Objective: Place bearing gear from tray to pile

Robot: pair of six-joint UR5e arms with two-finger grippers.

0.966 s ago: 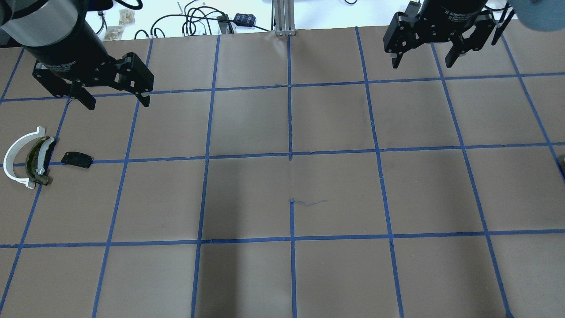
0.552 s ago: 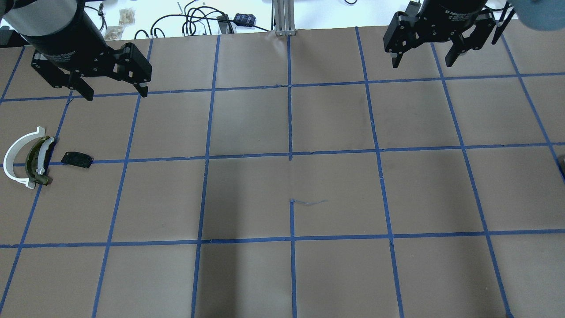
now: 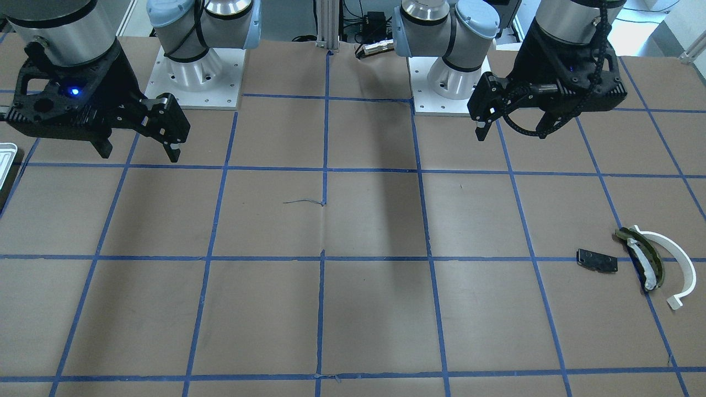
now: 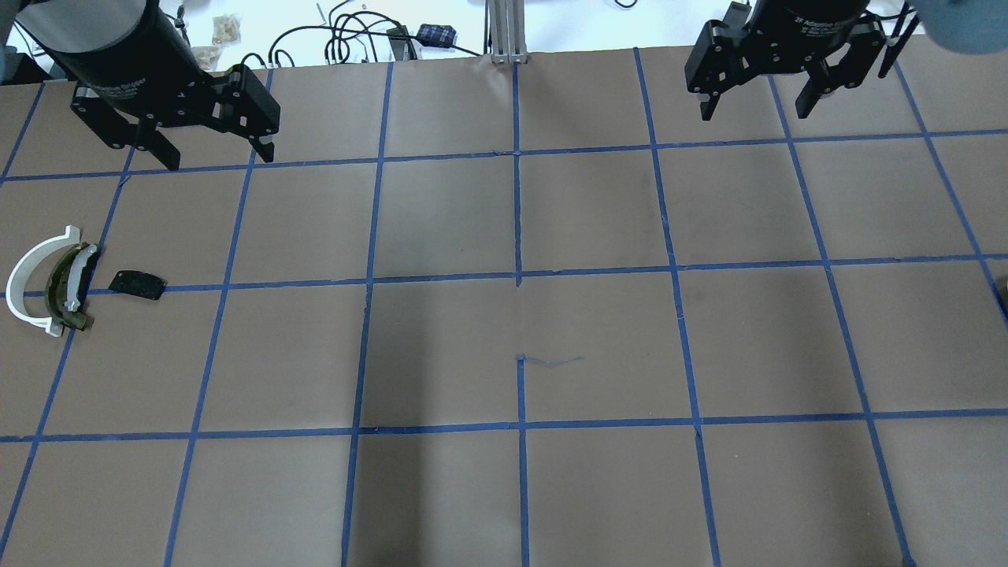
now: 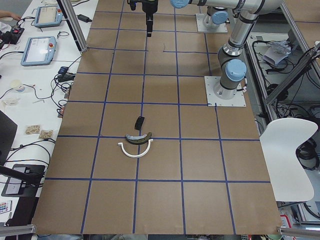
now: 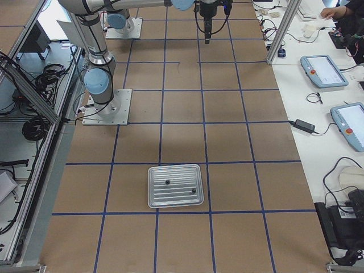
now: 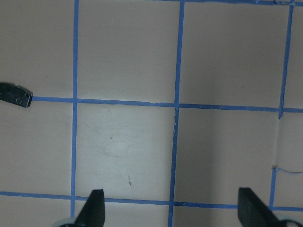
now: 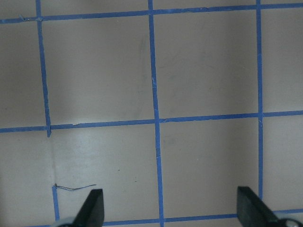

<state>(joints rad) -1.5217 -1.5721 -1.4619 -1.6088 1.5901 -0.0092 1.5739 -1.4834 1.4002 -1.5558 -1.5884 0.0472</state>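
Note:
The tray (image 6: 173, 186) is a pale silver ridged tray lying at the table's right end, with two small dark parts (image 6: 166, 182) on it; its corner shows in the front view (image 3: 5, 157). The pile lies at the left end: a white arc strip (image 4: 27, 276), a dark olive curved piece (image 4: 57, 291) with white wrap, and a small black plate (image 4: 137, 284). My left gripper (image 4: 219, 157) is open and empty, high above the table, beyond the pile. My right gripper (image 4: 756, 113) is open and empty, high near the far edge. The black plate shows at the left wrist view's edge (image 7: 14, 96).
The table is brown paper with a blue tape grid (image 4: 518, 276). Cables and small items (image 4: 370, 39) lie on the white bench past the far edge. An aluminium post (image 4: 504, 31) stands at the far middle. The two arm bases (image 3: 198, 77) stand at the robot's side.
My left gripper has moved toward the far edge and a little to the right, still open. My right gripper has hardly moved. The pile has not moved.

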